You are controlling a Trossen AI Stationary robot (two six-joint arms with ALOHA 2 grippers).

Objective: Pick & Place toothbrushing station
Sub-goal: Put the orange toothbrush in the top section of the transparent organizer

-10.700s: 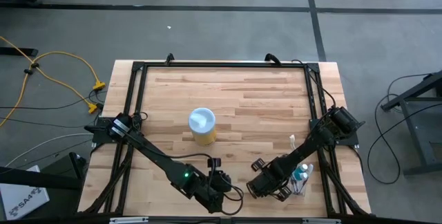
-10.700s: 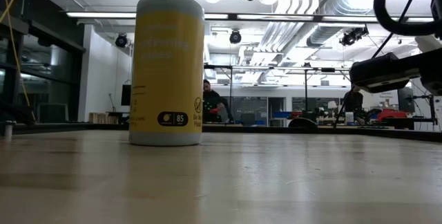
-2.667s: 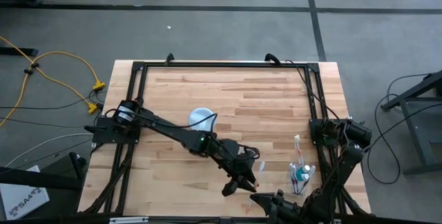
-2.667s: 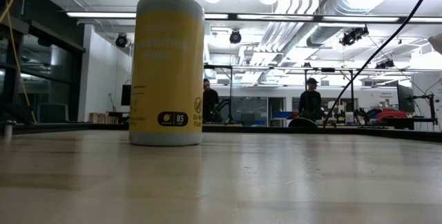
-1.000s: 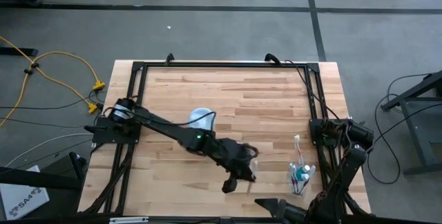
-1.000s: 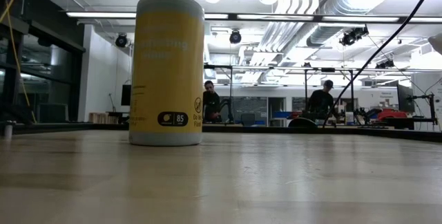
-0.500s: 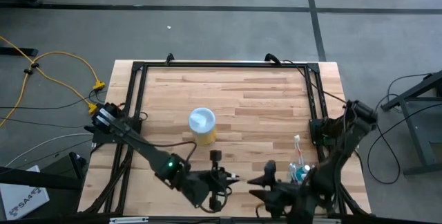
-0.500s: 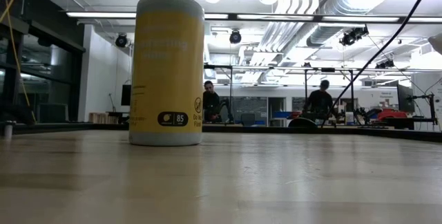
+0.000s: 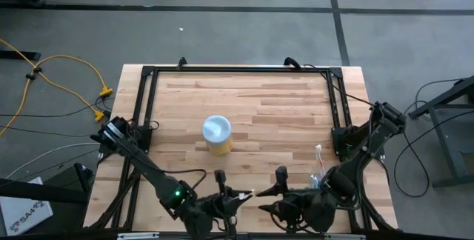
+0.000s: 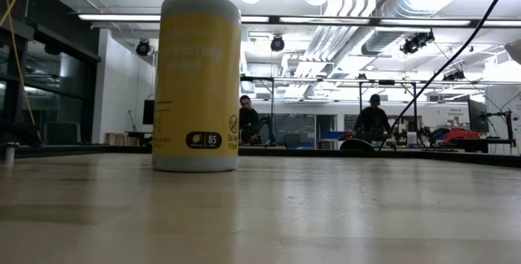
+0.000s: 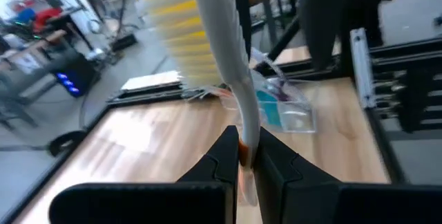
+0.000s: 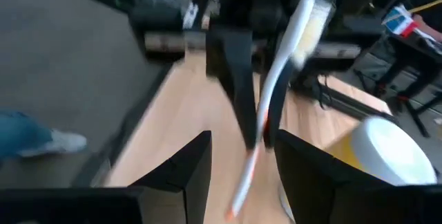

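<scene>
Near the table's (image 9: 281,107) front edge, left gripper (image 11: 243,156) is pinched on a white toothbrush (image 11: 228,65), held up toward the right gripper (image 12: 242,156), whose fingers stand apart, likely for a handover; holder cup (image 9: 320,184) sits near the front-right corner.

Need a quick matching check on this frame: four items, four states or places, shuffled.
Items:
1. left gripper
2. right gripper
3. yellow canister
4. clear holder cup

States or places:
A. upright, mid-table
B. near the table's right edge, beside the right arm
C. shut on the toothbrush
D. open, fingers spread, facing the other gripper

Pairs: 1-C, 2-D, 3-A, 4-B
</scene>
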